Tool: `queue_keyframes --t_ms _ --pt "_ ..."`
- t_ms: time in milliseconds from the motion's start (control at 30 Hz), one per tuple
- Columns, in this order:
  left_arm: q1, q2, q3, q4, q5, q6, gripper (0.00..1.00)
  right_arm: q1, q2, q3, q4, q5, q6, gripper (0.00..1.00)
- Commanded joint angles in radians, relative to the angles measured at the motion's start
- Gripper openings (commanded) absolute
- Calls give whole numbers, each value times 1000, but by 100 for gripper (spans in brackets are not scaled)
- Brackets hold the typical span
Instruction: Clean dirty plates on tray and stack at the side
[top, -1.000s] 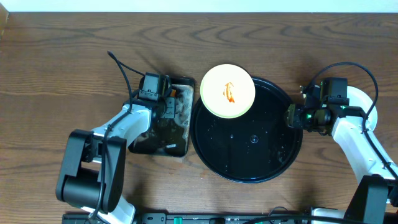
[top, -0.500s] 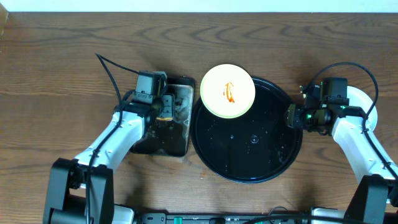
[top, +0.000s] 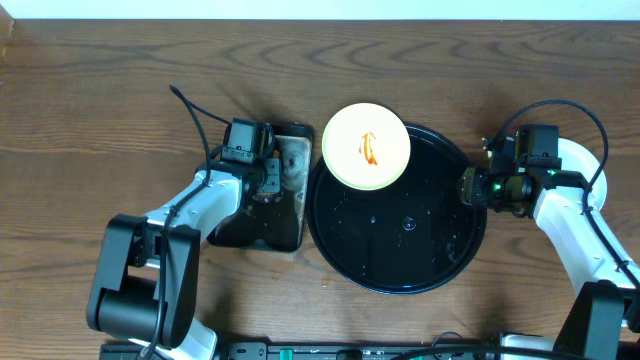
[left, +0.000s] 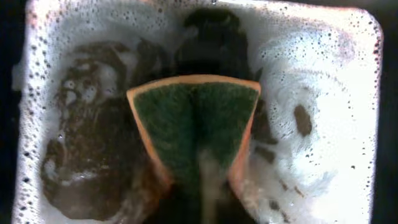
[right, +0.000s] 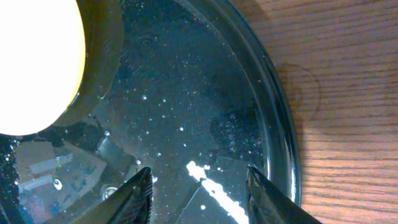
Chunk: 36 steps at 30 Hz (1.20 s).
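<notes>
One yellow plate (top: 366, 147) lies on the far-left rim of the tray (top: 400, 250) with its orange smear not yet cleaned, the left gripper (top: 272, 178), left of the tray, is clenched on the soapy sponge (left: 196, 124), and the right gripper (right: 199, 196) hangs parted and empty over the tray's right edge.

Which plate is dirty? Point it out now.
The pale yellow plate on the tray's far-left rim: it bears an orange-red smear. The white plate beside the tray, partly under the right arm, shows none.

Robot lab bench, staged as dishwashing station: 2 white-and-black cabled robot arms (top: 190, 205) (top: 565, 215) on brown wood-grain table (top: 90, 100), green-and-orange sponge (left: 196, 124) in black rectangular pan of soapy foam (top: 288, 232).
</notes>
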Motion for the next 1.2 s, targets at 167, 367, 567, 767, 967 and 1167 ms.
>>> queue_keyframes --t_ms 167,367,567,767,967,1167 --pt "5 -19 1 -28 4 -21 8 11 -16 13 15 -21 -43 42" --pt "5 -131 1 -75 55 -64 7 48 -16 89 -32 -31 -65 41" --pt "5 -196 1 -116 81 -64 7 113 16 255 -114 -31 -135 45" --pt "5 -195 0 -124 81 -63 8 183 114 369 -79 -27 -176 51" --pt "5 -195 0 -134 81 -63 8 242 244 386 122 -27 -179 54" --pt "5 -195 0 -142 81 -63 8 255 391 386 217 -17 -118 53"
